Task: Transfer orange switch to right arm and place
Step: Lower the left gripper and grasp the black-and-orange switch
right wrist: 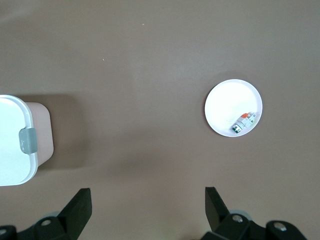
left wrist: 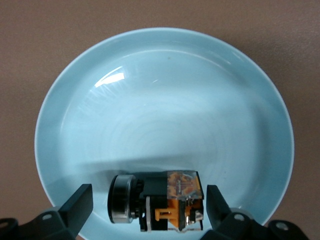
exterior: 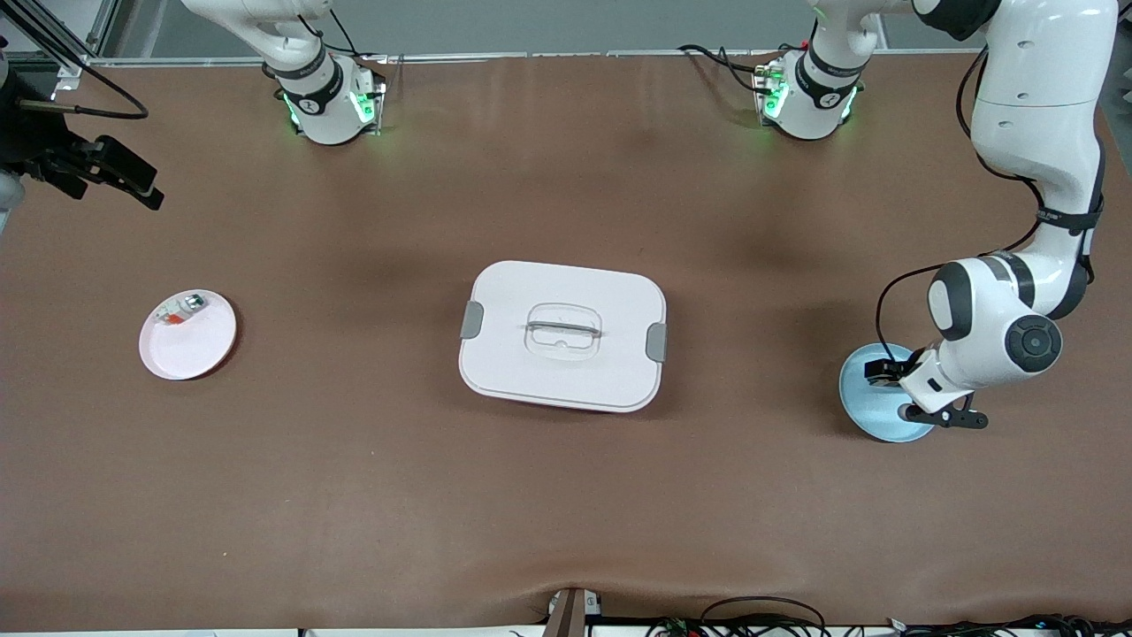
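The left gripper [left wrist: 145, 205] is hanging low over the pale blue plate [left wrist: 75, 100], its fingers [left wrist: 77, 202] spread wide and holding nothing, with the orange switch [left wrist: 157, 200] sitting between them but apart from both pads. The switch is lying on its side in the plate, close to the rim at the edge under the gripper. Its long axis is running across the gap from one finger toward the other, the round black-and-silver cap pointing at one finger and the orange block with its clear cover at the other.

The right gripper [right wrist: 145, 210] is waiting high above the table [exterior: 566, 495], toward the right arm's end of it; its fingers are also wide apart and empty. It is looking down on the white lidded box [exterior: 562, 334] and the white plate [exterior: 187, 334], which holds a small white-grey part [exterior: 179, 311].

By my reading the task is barely starting: the pick-up is not yet made, and the handover and placing are all left to do.
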Action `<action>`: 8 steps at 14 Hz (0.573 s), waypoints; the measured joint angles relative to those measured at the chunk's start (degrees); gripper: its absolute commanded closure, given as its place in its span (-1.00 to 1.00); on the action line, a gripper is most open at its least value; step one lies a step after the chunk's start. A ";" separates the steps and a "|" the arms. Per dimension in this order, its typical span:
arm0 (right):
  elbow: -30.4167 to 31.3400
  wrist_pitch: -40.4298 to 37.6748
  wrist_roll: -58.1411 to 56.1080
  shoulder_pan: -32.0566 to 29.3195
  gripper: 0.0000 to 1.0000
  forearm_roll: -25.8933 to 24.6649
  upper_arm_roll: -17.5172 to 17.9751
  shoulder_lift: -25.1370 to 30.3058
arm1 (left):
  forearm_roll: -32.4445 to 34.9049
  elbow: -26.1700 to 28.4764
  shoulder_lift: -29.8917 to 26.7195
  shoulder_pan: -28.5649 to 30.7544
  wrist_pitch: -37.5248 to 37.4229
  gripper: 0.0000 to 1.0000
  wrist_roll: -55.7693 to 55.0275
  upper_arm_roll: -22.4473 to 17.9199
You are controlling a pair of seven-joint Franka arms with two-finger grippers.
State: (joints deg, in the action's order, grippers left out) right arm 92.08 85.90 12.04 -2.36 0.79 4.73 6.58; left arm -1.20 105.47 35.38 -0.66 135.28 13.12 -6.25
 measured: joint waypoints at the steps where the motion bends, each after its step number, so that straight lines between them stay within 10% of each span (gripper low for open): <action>1: 0.00 0.00 -0.02 0.00 -1.00 0.00 0.00 0.00 | 0.00 0.00 0.11 -0.01 0.08 -1.00 0.00 0.06; 5: 0.00 0.04 -0.06 0.05 -1.00 0.00 0.09 0.00 | 0.00 0.00 0.19 -0.02 0.12 -1.00 0.00 0.11; 8: 0.00 0.08 -0.07 0.07 -1.00 0.00 0.09 0.00 | -0.05 0.00 0.19 -0.02 0.35 0.00 0.00 0.12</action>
State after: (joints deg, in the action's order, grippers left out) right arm 92.08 85.98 11.97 -2.29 0.79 4.82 6.58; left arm -1.25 105.47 35.57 -0.68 135.63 13.12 -6.14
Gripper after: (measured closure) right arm 0.000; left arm 0.062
